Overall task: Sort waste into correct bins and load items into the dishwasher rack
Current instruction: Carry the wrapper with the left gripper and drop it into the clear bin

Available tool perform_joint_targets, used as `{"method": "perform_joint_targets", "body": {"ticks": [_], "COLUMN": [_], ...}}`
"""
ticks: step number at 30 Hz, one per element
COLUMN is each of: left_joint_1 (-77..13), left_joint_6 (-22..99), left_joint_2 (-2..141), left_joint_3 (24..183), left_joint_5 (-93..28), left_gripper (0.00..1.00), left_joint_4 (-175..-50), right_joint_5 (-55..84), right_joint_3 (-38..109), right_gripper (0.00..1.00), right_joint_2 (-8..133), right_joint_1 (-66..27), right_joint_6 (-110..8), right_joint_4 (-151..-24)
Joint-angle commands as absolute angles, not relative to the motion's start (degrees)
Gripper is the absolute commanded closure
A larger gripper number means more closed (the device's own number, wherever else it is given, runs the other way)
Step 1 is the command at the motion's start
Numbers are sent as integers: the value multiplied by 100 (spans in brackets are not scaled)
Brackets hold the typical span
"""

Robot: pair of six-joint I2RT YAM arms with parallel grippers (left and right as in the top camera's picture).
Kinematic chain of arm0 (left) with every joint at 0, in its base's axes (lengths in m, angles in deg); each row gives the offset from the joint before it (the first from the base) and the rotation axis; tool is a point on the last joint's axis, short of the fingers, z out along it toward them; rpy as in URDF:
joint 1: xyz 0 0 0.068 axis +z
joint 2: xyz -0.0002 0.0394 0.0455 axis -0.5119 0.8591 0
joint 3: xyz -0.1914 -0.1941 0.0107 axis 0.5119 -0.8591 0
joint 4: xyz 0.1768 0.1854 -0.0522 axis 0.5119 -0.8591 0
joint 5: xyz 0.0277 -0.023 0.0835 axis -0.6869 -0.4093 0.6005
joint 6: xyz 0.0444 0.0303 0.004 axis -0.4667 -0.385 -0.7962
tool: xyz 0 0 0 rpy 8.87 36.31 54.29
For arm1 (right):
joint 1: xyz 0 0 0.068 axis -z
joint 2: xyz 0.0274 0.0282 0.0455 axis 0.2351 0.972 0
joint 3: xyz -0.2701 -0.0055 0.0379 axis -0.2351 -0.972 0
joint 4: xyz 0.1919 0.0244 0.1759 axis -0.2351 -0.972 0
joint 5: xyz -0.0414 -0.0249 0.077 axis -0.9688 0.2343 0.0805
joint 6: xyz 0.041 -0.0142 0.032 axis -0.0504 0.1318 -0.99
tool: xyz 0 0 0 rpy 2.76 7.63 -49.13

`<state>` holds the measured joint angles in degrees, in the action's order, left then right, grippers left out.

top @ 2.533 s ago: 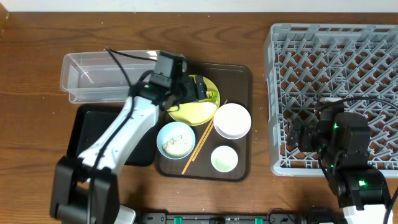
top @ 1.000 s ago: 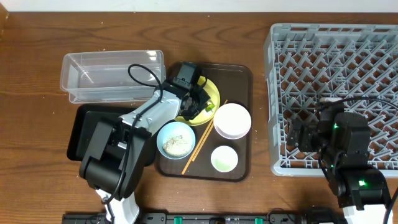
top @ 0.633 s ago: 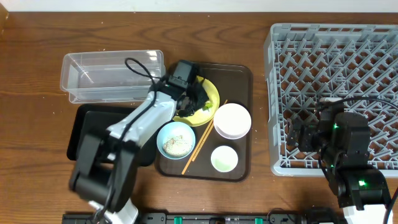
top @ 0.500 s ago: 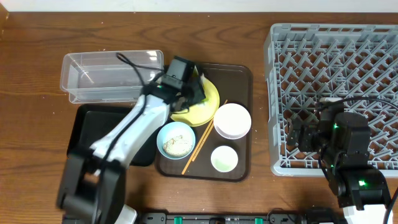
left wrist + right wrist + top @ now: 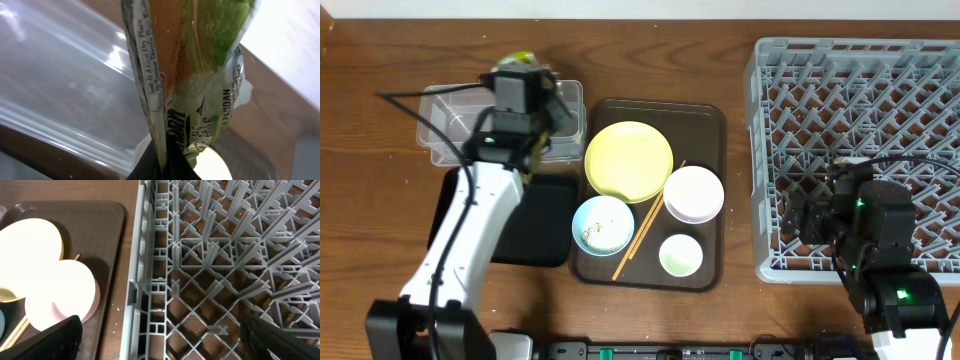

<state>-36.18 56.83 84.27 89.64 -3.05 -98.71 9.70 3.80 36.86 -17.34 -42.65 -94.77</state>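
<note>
Nearest, on the brown tray (image 5: 710, 125), sit the cup (image 5: 680, 255) and the blue bowl (image 5: 602, 224) with crumbs (image 5: 603, 235), with chopsticks (image 5: 642, 225) slanting between them. Behind are the white bowl (image 5: 693, 193) and the bare plate (image 5: 629, 160). The right jaws gape wide, empty, over the rack's (image 5: 860, 90) near-left corner. The black tray (image 5: 545, 225) lies left. Farthest, the left jaws pinch the wrapper (image 5: 185, 75) (crinkled, green and yellow) above the tub (image 5: 450, 125).

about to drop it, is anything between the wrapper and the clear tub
Nothing visible does. The wrapper, pinched in the left gripper, hangs above the clear tub, which has no lid and looks empty.
</note>
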Motion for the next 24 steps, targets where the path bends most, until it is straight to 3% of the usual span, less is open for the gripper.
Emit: {"method": "perform_joint_targets", "body": {"ticks": [1,8,9,10,11,14,19,24], "left_joint_1": [-3368,-3257,-3257,-3257,-3257,-3257,-3259,-3318], "left_joint_6": [6470,6633,6631,6631,6631,6546,6043,5051], "left_joint_2": [8774,9251,9251,9246,9229,9111,8722,8199], "left_joint_3": [9025,9025,9025,9027,9027,9027,9027,9027], "left_joint_5": [-163,-176,-178,-178,-181,-181,-196,-1016], "left_gripper": [94,88,83,69,61,51,51,51], "left_joint_4": [-9797,-9576,-9578,-9576,-9576,-9574,-9576,-10072], "right_joint_5": [994,994,994,994,994,992,992,992], "right_joint_3": [520,520,520,520,520,520,520,520], "right_gripper": [1,1,1,1,1,1,1,1], "right_joint_2": [3666,3666,3666,3666,3666,3666,3666,3666], "right_joint_1": [-1699,-1699,-1699,-1699,-1699,-1699,-1699,-1699], "right_joint_6": [-4311,-4311,-4311,-4311,-4311,-4309,-4309,-4309], "right_joint_4": [-9488,-9539,-9552,-9569,-9580,-9591,-9589,-9589]}}
